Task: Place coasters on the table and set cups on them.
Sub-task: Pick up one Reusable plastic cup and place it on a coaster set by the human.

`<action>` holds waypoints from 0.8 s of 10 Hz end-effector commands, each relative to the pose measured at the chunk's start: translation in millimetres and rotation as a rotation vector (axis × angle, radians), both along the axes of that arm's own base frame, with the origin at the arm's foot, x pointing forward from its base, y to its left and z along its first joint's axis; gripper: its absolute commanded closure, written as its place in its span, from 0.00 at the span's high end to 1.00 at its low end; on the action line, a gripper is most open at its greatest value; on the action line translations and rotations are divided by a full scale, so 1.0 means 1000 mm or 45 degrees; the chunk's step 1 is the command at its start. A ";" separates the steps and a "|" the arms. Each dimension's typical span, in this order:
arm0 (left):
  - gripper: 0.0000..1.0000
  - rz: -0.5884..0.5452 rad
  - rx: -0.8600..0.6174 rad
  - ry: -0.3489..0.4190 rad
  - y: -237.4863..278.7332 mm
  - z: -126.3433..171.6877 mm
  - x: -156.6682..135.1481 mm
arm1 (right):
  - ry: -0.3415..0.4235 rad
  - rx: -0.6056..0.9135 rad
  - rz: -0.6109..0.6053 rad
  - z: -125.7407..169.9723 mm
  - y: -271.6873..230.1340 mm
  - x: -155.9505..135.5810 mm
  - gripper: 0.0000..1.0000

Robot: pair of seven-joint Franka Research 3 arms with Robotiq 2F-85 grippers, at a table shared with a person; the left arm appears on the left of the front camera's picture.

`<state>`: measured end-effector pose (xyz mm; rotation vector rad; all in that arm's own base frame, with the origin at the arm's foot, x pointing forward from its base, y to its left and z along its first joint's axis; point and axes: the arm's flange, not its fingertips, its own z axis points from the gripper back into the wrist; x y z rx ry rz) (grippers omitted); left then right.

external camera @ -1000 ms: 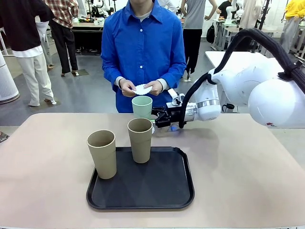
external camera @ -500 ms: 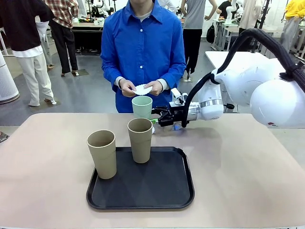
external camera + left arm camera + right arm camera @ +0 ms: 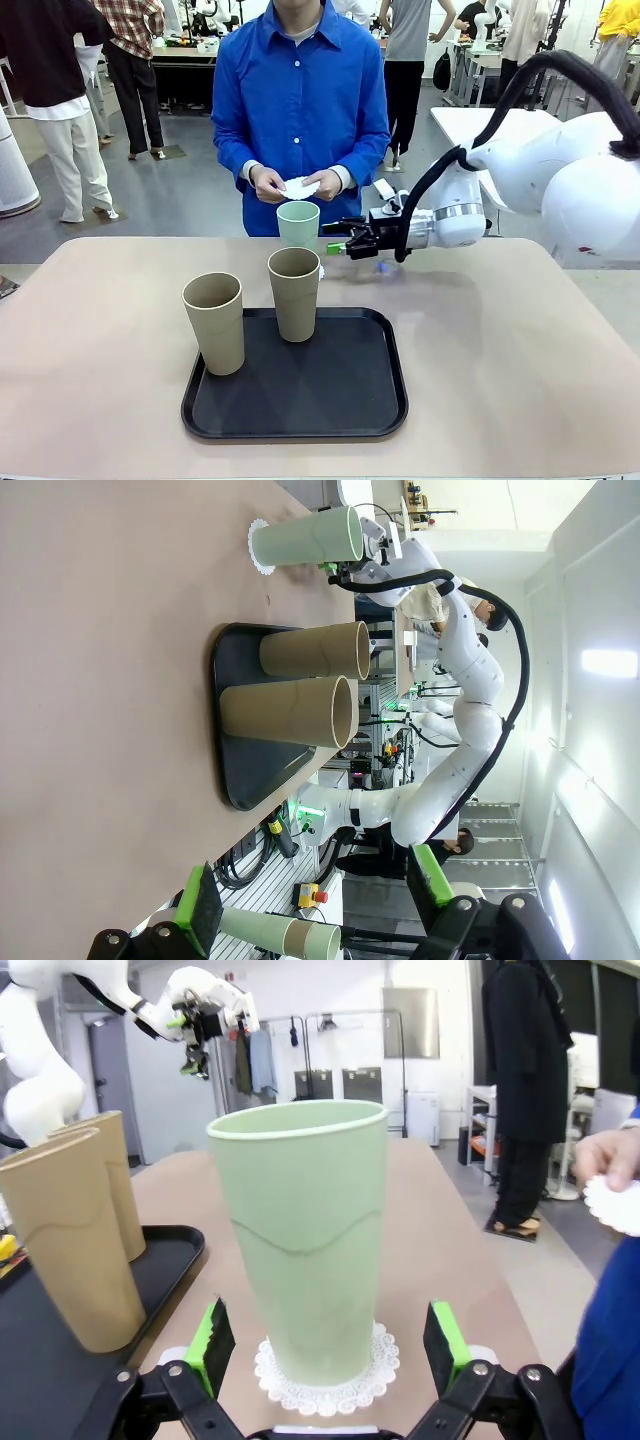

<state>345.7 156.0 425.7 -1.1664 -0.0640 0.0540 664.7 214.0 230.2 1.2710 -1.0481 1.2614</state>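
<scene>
while the mint cup (image 3: pixel 298 222) stands on a coaster (image 3: pixel 325 1385), the right gripper (image 3: pixel 335 236) gapes empty beside it. the left gripper (image 3: pixel 315 888) is open too.

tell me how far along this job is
Done: pale mint green tumbler on a white lacy paper doily on the beige table. In hand: person holds another doily; open right gripper beside that tumbler. Left: two tan-brown tumblers on the black tray.

A black tray (image 3: pixel 340 395) lies close before me at 12 o'clock. Beyond it, also at 12, stands a person in a blue shirt (image 3: pixel 300 100). Bystanders (image 3: pixel 60 110) stand at 10 o'clock, a white table (image 3: pixel 455 122) at 1.
</scene>
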 end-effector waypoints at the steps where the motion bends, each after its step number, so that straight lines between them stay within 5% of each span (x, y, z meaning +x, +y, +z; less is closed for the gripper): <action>1: 1.00 0.003 -0.004 -0.008 0.001 0.002 -0.001 | -0.024 -0.083 -0.098 0.023 -0.031 -0.041 1.00; 3: 1.00 0.003 -0.004 -0.008 0.001 0.002 -0.001 | 0.042 -0.184 -0.245 0.059 -0.050 -0.074 1.00; 8: 1.00 0.003 -0.004 -0.008 0.001 0.002 -0.001 | 0.460 -0.649 -0.547 0.164 -0.049 -0.156 1.00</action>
